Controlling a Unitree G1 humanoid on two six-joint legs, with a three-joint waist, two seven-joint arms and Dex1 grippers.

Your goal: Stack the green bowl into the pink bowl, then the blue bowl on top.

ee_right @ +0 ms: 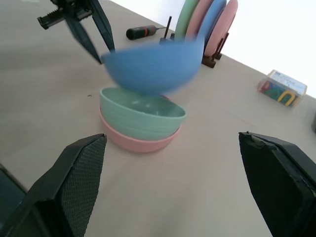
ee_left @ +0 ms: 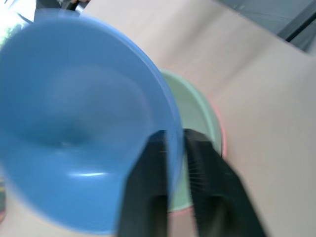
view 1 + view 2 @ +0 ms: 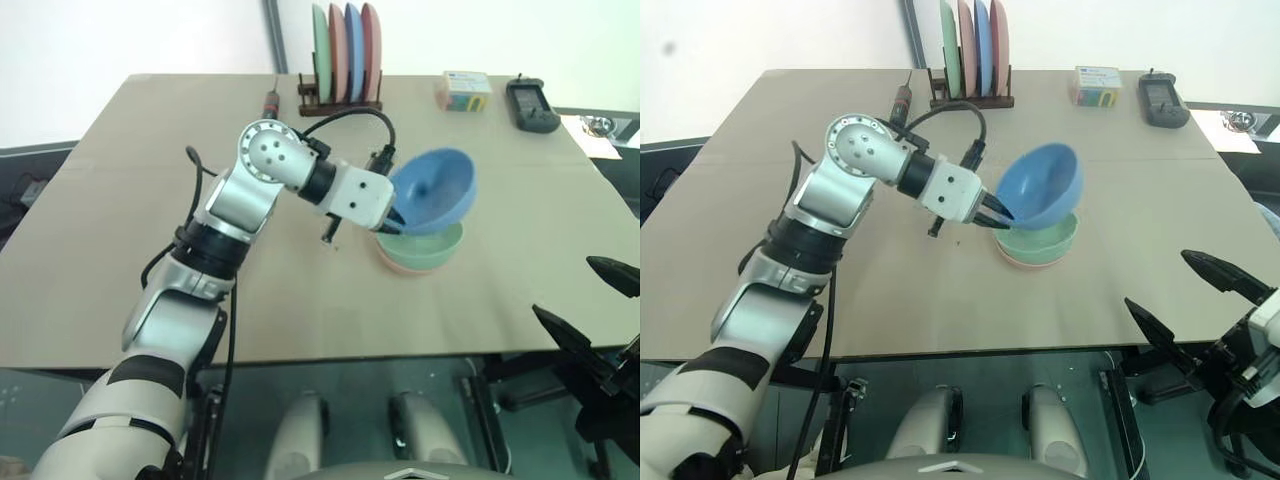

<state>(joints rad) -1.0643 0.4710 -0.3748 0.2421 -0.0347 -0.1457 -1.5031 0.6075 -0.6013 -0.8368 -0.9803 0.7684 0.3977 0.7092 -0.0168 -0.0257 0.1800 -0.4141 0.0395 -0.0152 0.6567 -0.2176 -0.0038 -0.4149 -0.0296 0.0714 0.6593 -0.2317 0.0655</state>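
Left tool (image 2: pixel 174 148) releasing blue bowl (image 3: pixel 432 190) rim, tilted above green bowl (image 1: pixel 140 114) nested in pink bowl (image 1: pixel 138 140). Right tool (image 1: pixel 173 185) spread wide, off counter's (image 3: pixel 150 250) near edge.

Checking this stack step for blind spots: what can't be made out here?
- Blue bowl: blurred in both wrist views; whether it touches the green bowl is unclear.
- Pink bowl: inside hidden by the green bowl.
- Box: label too small.
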